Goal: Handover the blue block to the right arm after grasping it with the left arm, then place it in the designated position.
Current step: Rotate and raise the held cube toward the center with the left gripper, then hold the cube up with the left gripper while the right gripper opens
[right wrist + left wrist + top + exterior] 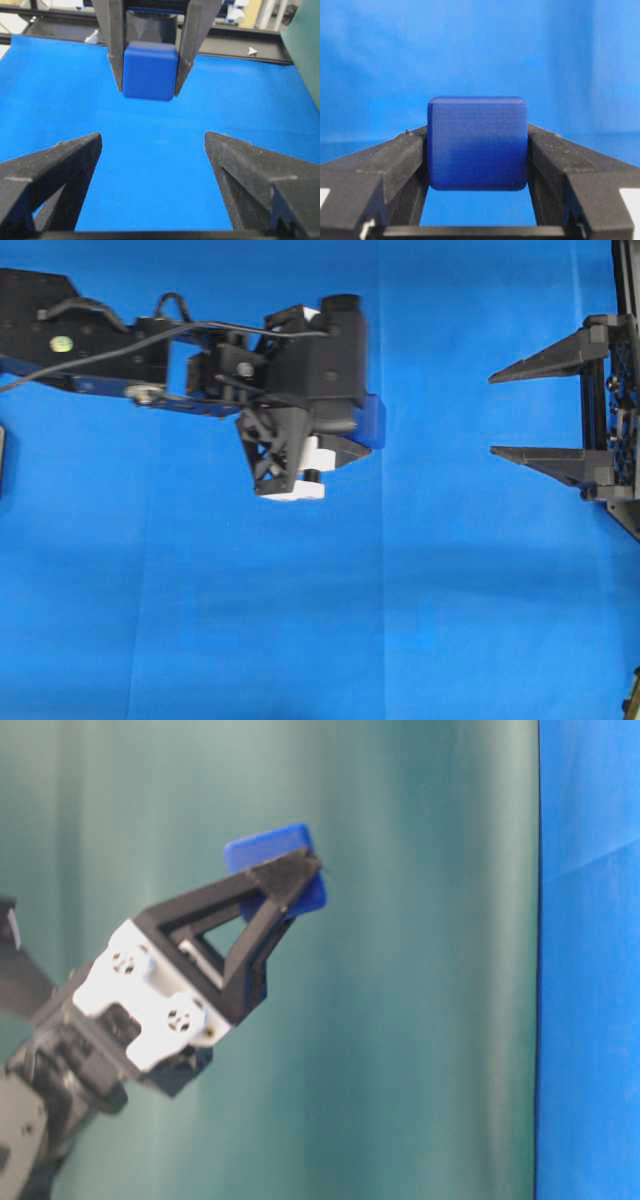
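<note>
- Blue block sits clamped between the two fingers of the left pincer, held up in the air above the blue cloth that covers the tabletop; in the table-level view it is pinched only at the very fingertips.
- Right pincer is spread wide with nothing in it, well apart from the block, its two fingers pointing toward the left arm. From its own camera the block hangs ahead, a little left of the middle of the gap.
- Risk, slipping: the grip is only at the tips, so I judge that a small push from the right fingers could turn the block or knock it out, and it would fall on the cloth.
- Risk, collision: the left fingers cover two sides of the block, so the right pincer must close on the free sides; otherwise, I think, it strikes the left fingers.
- Risk, timing: if the left pincer lets go before the right one has closed firmly, the block will probably drop.
- Containers: no box, bowl or tray shows in any view, and I cannot see a marked place for the block.
</note>
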Controlling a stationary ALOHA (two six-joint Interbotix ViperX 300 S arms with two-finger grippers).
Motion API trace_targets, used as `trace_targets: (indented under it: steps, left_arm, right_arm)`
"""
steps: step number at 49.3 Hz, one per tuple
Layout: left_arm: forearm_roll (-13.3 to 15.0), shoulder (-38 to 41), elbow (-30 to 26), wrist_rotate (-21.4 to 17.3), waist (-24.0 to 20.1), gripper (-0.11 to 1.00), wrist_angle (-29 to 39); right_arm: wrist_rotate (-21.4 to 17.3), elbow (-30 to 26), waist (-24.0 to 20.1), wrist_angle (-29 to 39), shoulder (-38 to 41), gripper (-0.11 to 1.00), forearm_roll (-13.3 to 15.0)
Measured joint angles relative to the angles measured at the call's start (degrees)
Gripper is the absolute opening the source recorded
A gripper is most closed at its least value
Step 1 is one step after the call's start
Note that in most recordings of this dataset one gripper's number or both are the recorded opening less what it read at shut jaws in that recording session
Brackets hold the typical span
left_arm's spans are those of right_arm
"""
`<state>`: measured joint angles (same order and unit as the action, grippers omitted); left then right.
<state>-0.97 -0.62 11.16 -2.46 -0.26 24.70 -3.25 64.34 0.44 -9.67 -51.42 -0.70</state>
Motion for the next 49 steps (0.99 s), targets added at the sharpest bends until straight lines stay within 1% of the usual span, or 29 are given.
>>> trace_targets:
  steps: [8, 17, 28, 37, 49]
  left_arm:
    - [0.0, -3.9, 6.2, 0.1, 0.1, 0.48, -9.9]
    - [0.1, -9.1, 14.4, 0.2, 0.5, 0.48, -23.0]
    - [0.0, -14.1, 21.4, 0.1, 1.8, 0.48, -34.5]
    - [0.1, -15.7, 24.7, 0.0, 2.2, 0.48, -40.3]
    - [0.2, -15.8, 24.9, 0.1, 2.2, 0.48, -41.0]
  right_arm:
    - [0.0, 0.0, 0.0, 0.0, 0.0, 0.96, 0.0]
    - [0.0, 0.1, 0.0, 0.0, 0.0, 0.96, 0.0]
    - [0.1, 0.0, 0.0, -0.5, 0.0, 0.96, 0.0]
    - [0.0, 0.0, 0.0, -0.8, 0.0, 0.96, 0.1]
    - [0.0, 0.0, 0.0, -0.9, 0.0, 0.96, 0.1]
